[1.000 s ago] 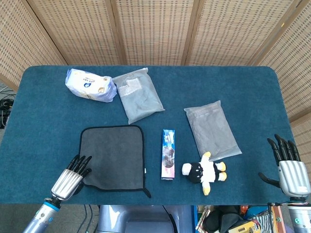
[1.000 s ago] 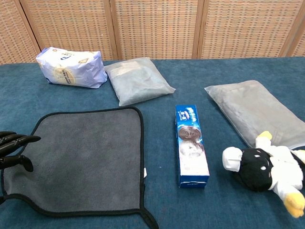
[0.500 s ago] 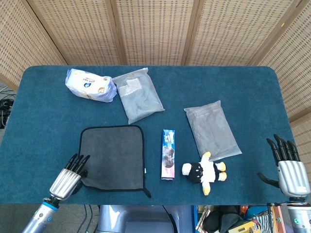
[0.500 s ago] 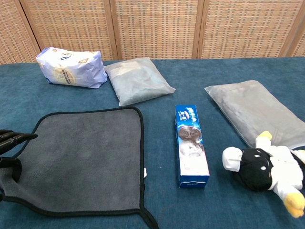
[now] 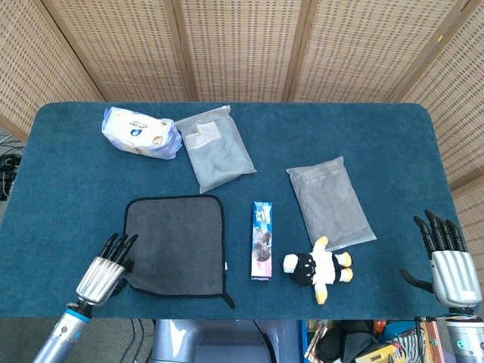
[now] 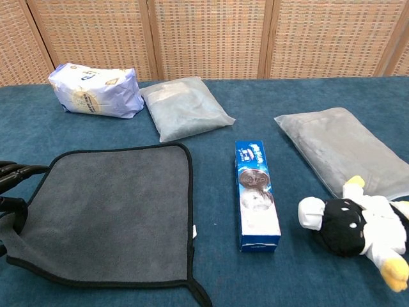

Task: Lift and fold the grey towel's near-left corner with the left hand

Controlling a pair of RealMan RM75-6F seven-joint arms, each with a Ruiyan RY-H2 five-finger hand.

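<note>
Woven rattan screens behind; a table (image 5: 68, 189) covered in dark teal cloth. Grey towel (image 5: 178, 242) with black edging lies near the front-left of the table, mostly flat; in the chest view its near-left corner is pulled up off the cloth and drawn leftward, so the left edge slants. Left hand (image 5: 102, 271) sits at that corner, fingers pointing away from the robot; chest view shows the fingers (image 6: 14, 171) over the towel's left edge and the thumb under it, pinching the fabric. Right hand (image 5: 448, 265) is at the table's near-right edge, well apart from everything, fingers straight and spread, holding nothing. Just right of the towel, a blue biscuit box (image 5: 262, 240) lies lengthwise; beside it a black-and-white plush toy (image 5: 318, 268) with yellow feet. A grey bagged packet (image 5: 330, 203) is behind the toy, another grey packet (image 5: 215, 147) further back, touching a white-and-blue tissue pack (image 5: 141, 132) at the far left.
</note>
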